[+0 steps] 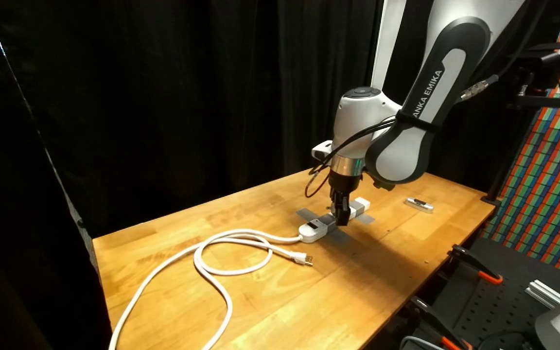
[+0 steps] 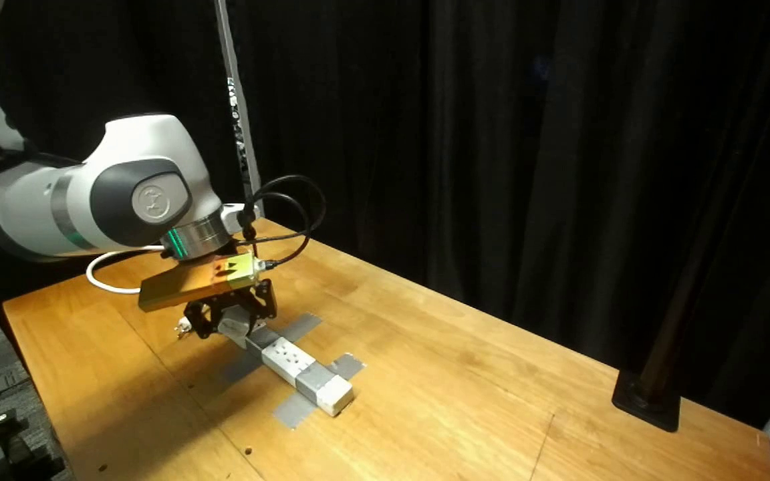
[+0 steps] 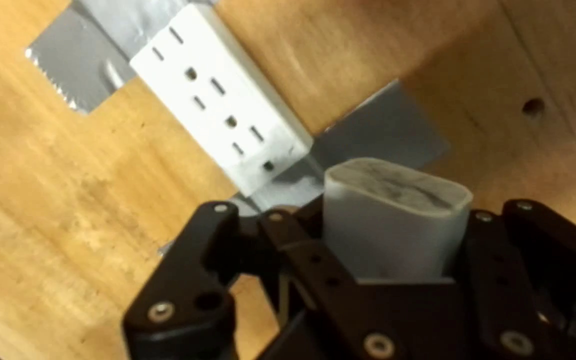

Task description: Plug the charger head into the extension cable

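The claw (image 2: 230, 322) holds the charger head (image 3: 390, 240) tight, close to the white extension cable (image 3: 220, 105), which has grey tape (image 2: 315, 377) across it and onto the bench (image 1: 270, 306); I cannot tell if head and cable touch; in an exterior view, the long white cord (image 1: 235, 273) loops on the left; a little silver bar (image 1: 419, 204) lies on the right.

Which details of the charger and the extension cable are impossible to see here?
In the wrist view:
charger head: prongs not visible, probably hidden by its body or the gripper
extension cable: cord end hidden behind both

In an exterior view:
white cord: partly cut off by the bottom edge
dark patch on the strip: too small to identify
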You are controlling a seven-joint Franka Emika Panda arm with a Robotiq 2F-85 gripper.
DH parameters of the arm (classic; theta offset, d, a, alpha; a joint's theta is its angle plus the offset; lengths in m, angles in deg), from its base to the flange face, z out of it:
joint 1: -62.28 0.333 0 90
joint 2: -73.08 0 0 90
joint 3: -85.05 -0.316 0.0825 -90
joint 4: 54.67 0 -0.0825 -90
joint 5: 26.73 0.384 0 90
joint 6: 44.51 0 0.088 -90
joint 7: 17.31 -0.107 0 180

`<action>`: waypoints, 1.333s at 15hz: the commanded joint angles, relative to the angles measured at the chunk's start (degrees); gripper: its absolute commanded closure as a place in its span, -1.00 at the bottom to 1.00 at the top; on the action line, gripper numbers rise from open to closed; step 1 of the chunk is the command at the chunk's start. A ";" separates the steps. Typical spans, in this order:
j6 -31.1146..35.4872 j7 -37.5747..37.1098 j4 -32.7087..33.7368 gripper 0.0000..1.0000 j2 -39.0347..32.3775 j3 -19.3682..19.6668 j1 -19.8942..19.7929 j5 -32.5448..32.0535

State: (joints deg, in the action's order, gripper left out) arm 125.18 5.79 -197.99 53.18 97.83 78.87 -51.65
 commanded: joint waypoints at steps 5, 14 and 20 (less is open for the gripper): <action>9.18 -8.51 10.86 0.88 -8.35 6.80 7.97 -1.29; 0.26 -9.18 28.66 0.27 -21.34 1.13 3.36 0.21; -10.45 1.78 30.48 -0.61 -19.41 -13.77 -10.44 1.27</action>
State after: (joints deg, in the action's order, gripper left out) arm 119.41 1.43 -168.19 32.51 90.47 74.21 -51.82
